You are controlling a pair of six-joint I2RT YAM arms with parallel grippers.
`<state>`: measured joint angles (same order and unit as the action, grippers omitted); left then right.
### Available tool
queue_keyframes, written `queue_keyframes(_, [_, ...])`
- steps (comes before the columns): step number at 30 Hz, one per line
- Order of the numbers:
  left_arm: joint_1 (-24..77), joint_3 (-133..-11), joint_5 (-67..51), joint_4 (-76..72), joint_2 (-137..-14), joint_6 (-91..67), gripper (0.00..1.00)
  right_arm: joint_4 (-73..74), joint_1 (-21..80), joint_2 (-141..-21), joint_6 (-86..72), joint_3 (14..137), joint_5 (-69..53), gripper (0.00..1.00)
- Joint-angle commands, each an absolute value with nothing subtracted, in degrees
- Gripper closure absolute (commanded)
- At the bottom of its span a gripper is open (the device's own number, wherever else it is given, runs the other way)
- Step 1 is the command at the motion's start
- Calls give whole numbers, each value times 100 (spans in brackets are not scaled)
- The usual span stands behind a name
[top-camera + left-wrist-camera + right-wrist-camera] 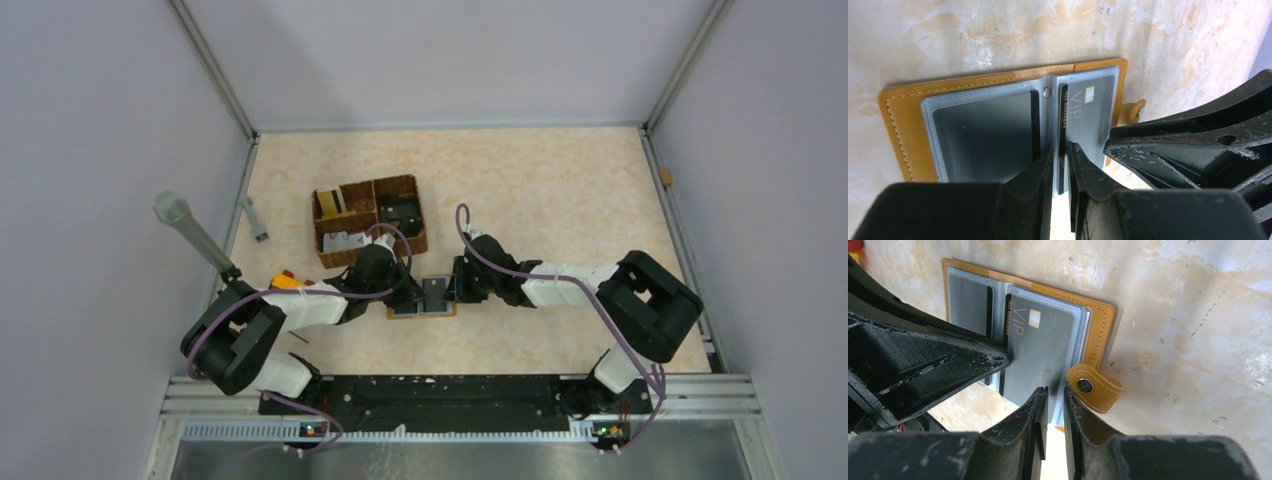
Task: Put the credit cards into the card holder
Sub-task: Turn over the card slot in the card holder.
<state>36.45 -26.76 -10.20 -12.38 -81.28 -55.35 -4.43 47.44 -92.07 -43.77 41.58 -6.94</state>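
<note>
The card holder, a mustard-orange wallet, lies open on the table between both grippers, its clear sleeves facing up. A grey credit card marked VIP lies mostly inside the right-hand sleeve. My left gripper is shut on that card's dark-striped edge near the wallet's fold. My right gripper is shut on the edge of the clear sleeves, beside the snap strap. The left-hand sleeve holds a dark card.
A brown woven basket behind the wallet holds more cards: a pale yellowish one, a grey one and a dark one. An orange toy block sits by the left arm. A grey cylinder leans at the left wall.
</note>
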Motion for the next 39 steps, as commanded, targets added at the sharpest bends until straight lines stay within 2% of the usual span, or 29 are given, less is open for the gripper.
queue_keyframes(1, [3661, -2620, -1007, -1365, -8143, -5476, 80, -887, 4709, -9255, -4449, 4118, -935, 82])
queue_keyframes(9, [3657, -2558, -1055, -1457, -8065, -5527, 80, -1058, 4709, -9144, -4541, 4182, -1043, 87])
queue_keyframes(22, [3665, -2443, -1034, -1488, -7827, -5620, 80, -1389, 4705, -8966, -4789, 4055, -1208, 89])
queue_keyframes(25, [3648, -2390, -1008, -1506, -7764, -5634, 72, -1496, 4708, -8983, -4853, 3981, -1233, 89])
queue_keyframes(39, [3650, -2308, -1009, -1482, -7596, -5660, 59, -2330, 4698, -8934, -5247, 3681, -1553, 89])
